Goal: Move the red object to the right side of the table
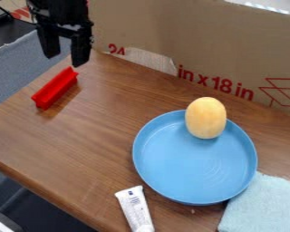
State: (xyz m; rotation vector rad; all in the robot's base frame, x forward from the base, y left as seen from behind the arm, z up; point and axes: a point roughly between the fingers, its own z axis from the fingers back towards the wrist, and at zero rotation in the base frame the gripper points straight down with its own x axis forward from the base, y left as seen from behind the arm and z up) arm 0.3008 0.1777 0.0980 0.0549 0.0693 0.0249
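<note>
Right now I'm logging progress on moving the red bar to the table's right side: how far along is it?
Early stage. Done: the gripper is above the far end of the red bar, jaws open and pointing down. In hand: nothing is gripped; the bar lies flat at the left of the table. Left: descend, close on the bar, lift it and carry it past the blue plate to the right side.

Red object (55, 88): narrow bright red bar, lying flat and diagonal at the wood-grain desk's (87, 145) ten o'clock area.
</note>
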